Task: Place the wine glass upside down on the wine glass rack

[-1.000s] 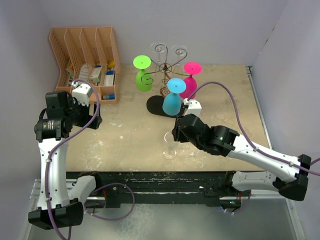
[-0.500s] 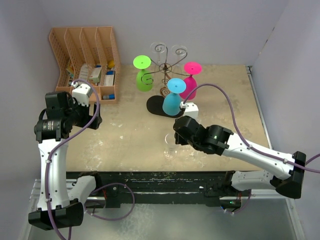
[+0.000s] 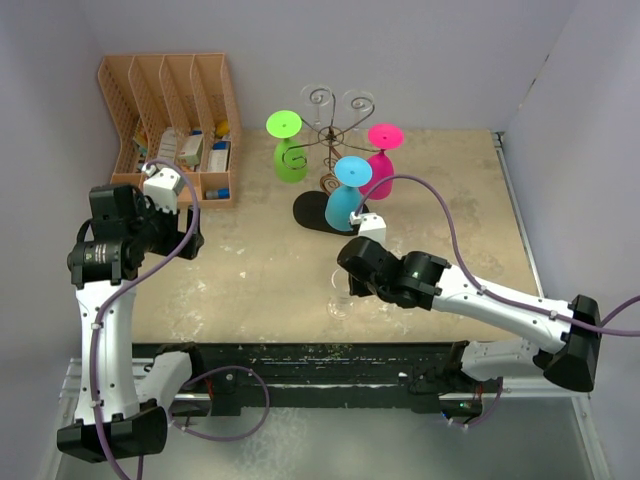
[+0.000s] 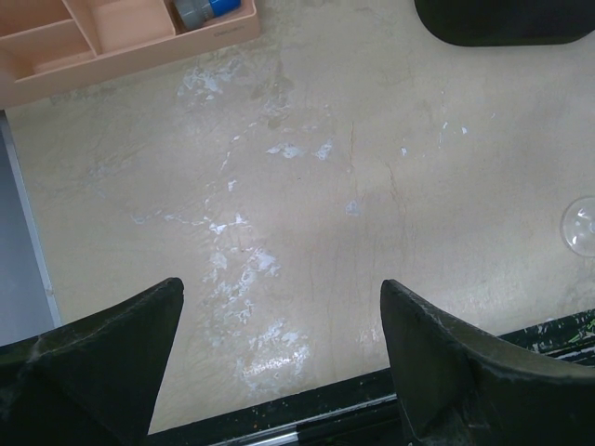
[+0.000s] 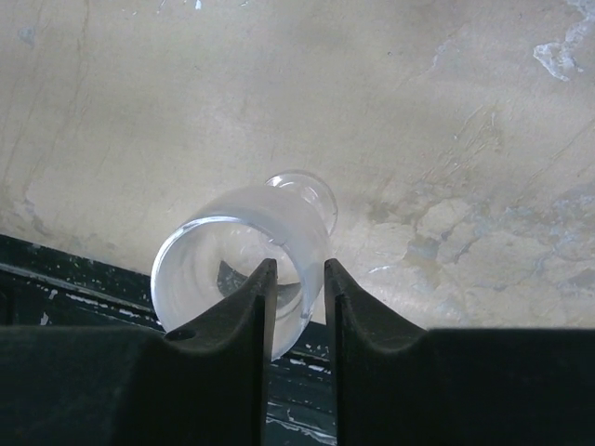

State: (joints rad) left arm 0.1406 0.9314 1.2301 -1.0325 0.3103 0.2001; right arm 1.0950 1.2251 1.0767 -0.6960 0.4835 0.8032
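Note:
A clear wine glass (image 3: 338, 300) stands upright near the table's front edge. My right gripper (image 3: 352, 283) is closing on its rim, one finger inside the bowl and one outside, as the right wrist view shows (image 5: 296, 283) with the glass (image 5: 242, 251) between the jaws. The dark wire wine glass rack (image 3: 335, 135) on its black oval base (image 3: 312, 212) stands at the back and holds green, pink and blue glasses upside down. My left gripper (image 3: 188, 240) is open and empty over bare table at the left (image 4: 279, 344). The glass foot shows at the edge of the left wrist view (image 4: 581, 226).
A peach slotted organizer (image 3: 170, 110) with small items stands at the back left; its corner shows in the left wrist view (image 4: 112, 42). The rack base shows there too (image 4: 502, 23). Walls close the back and both sides. The black table edge (image 3: 300, 352) runs along the front.
My right gripper has come down onto the clear glass, and its jaws are now closing on the rim. The left arm has not moved.

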